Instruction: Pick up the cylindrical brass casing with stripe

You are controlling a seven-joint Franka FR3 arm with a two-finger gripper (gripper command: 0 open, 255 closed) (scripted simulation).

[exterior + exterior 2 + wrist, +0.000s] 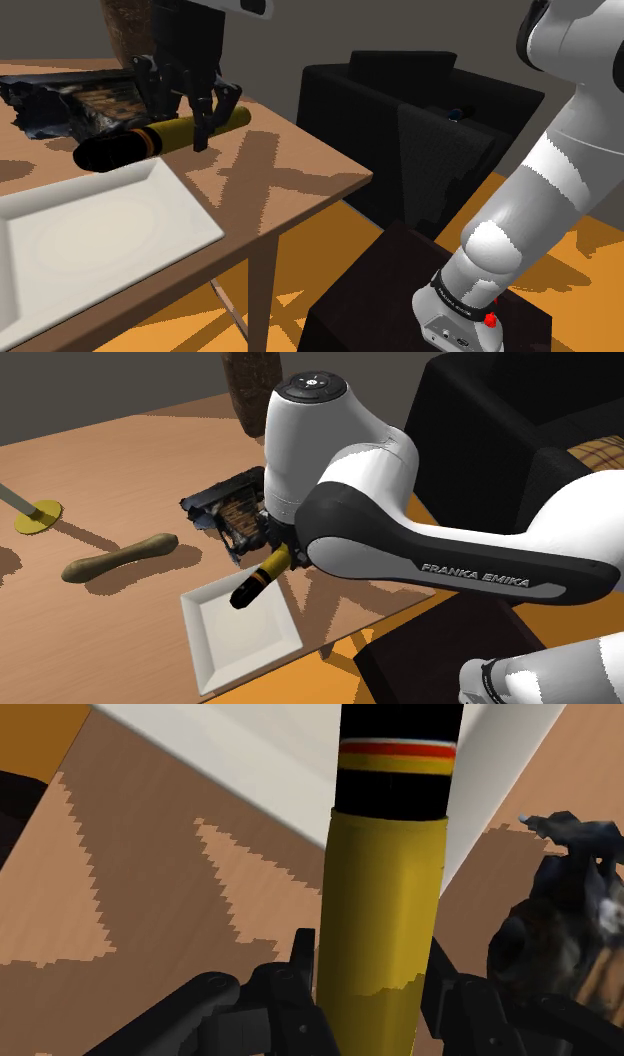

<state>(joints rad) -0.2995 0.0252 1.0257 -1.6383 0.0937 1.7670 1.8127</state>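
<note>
casing (pixel 385 934): smooth brassy yellow, matt black tip | table (pixel 295 165): wood grain | tray (pixel 100 245): plain white, matt

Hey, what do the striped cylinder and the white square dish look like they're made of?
Cylinder: yellow body with soft shading along it, probably brass-like metal; the black end with red, white and yellow stripes looks painted. Dish: plain matte white, no texture, maybe ceramic or plastic, can't tell.

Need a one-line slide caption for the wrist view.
End effector clasps the yellow casing, its black, red-striped tip toward the white tray.
</note>
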